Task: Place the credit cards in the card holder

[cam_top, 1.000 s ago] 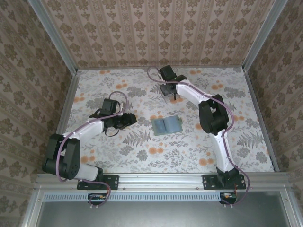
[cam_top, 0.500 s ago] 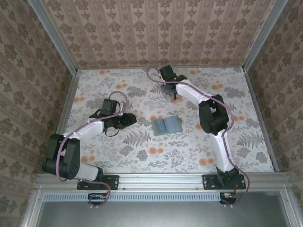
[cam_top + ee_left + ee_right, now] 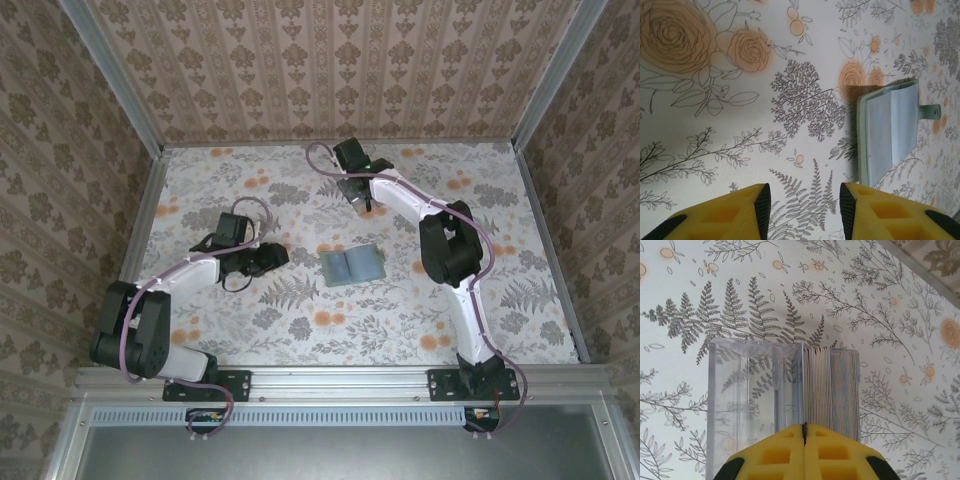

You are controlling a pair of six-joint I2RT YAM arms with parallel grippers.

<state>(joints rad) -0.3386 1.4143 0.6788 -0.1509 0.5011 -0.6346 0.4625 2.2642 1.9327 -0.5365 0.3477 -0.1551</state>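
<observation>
The grey-green card holder [image 3: 352, 265] lies open and flat in the middle of the table, both halves up; in the left wrist view the card holder [image 3: 887, 135] is ahead to the right. My left gripper [image 3: 278, 256] [image 3: 805, 192] hovers open to its left, with only tablecloth between the fingers. The credit cards [image 3: 832, 385] stand edge-on as a tight stack in the right part of a clear slotted stand [image 3: 747, 400]. My right gripper [image 3: 362, 200] [image 3: 804, 426] is shut directly above the stack's left edge, fingertips pressed together; whether a card is pinched cannot be made out.
The clear stand [image 3: 348, 190] sits at the back centre of the floral tablecloth. Patterned walls with metal rails [image 3: 150, 215] close the table on three sides. Open tablecloth lies around the card holder.
The right gripper has closed over the stand. The left gripper has edged a little towards the card holder. The card holder has stayed put.
</observation>
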